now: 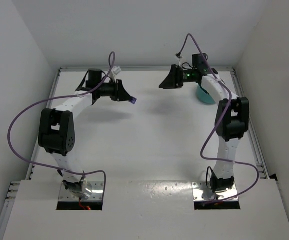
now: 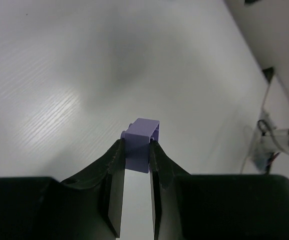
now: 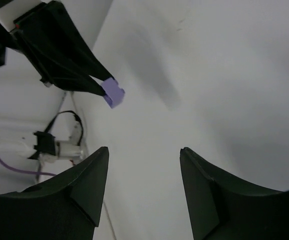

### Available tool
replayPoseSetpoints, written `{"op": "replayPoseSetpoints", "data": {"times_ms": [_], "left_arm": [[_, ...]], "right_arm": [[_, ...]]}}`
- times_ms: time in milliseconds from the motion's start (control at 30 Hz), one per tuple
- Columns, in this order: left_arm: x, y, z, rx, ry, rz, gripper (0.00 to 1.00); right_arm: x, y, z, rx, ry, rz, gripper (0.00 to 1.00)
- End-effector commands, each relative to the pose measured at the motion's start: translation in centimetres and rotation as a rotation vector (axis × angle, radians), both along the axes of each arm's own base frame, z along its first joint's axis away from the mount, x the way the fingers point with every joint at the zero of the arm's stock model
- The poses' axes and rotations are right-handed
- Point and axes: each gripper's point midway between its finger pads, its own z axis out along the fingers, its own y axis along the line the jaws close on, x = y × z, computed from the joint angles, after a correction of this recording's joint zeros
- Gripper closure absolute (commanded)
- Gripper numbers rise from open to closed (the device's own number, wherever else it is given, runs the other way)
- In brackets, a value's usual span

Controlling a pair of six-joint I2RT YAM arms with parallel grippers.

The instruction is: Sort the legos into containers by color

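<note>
Fingers [image 2: 115, 165] of the left gripper [image 2: 136, 152] are closed on a purple brick [image 2: 141, 134], held above the tabletop [image 2: 59, 75], presumably for transfer to the teal dish [image 1: 203, 95]; right gripper [image 3: 144, 150] is spread, empty.

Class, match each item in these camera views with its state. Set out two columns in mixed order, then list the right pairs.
1. left end effector
2. right end effector
3. small purple plastic brick
4. round teal plastic dish

A. open, empty
B. partly hidden behind the right arm
C. shut on a brick
D. gripped, held in the air

Pairs: 1-C, 2-A, 3-D, 4-B
</note>
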Motion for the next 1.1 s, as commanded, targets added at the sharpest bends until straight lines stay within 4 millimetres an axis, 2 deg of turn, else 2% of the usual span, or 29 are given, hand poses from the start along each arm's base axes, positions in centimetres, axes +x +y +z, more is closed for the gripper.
{"op": "replayPoseSetpoints", "data": {"times_ms": [0, 67, 100, 200, 333, 567, 767, 1067], "left_arm": [[0.8, -2.2, 5.1, -0.24, 0.063, 0.008, 0.8], [1.1, -2.6, 5.8, -0.284, 0.088, 0.018, 0.8], [1.4, -2.7, 6.7, -0.324, 0.105, 0.032, 0.8], [1.8, -3.1, 7.4, -0.395, 0.164, 0.057, 0.8], [2.0, -3.3, 8.0, -0.44, 0.185, 0.066, 0.8], [2.1, -3.7, 7.3, -0.442, 0.208, 0.062, 0.8], [2.1, -3.7, 7.3, -0.442, 0.208, 0.062, 0.8], [2.1, -3.7, 7.4, -0.444, 0.199, 0.06, 0.8]], "right_arm": [[-0.2, 3.8, 3.8, 0.152, -0.019, 0.102, 0.41], [-1.2, 5.4, 2.7, 0.192, 0.072, 0.139, 0.41], [-1.6, 6.0, 2.7, 0.221, 0.069, 0.178, 0.41], [-2.8, 8.1, 2.6, 0.257, 0.102, 0.257, 0.41], [-2.9, 9.3, 2.4, 0.261, 0.094, 0.292, 0.41], [-3.0, 10.8, 2.8, 0.265, 0.061, 0.326, 0.41], [-3.0, 11.3, 3.3, 0.269, 0.032, 0.339, 0.41], [-2.6, 11.9, 3.3, 0.268, 0.012, 0.342, 0.6]]}}
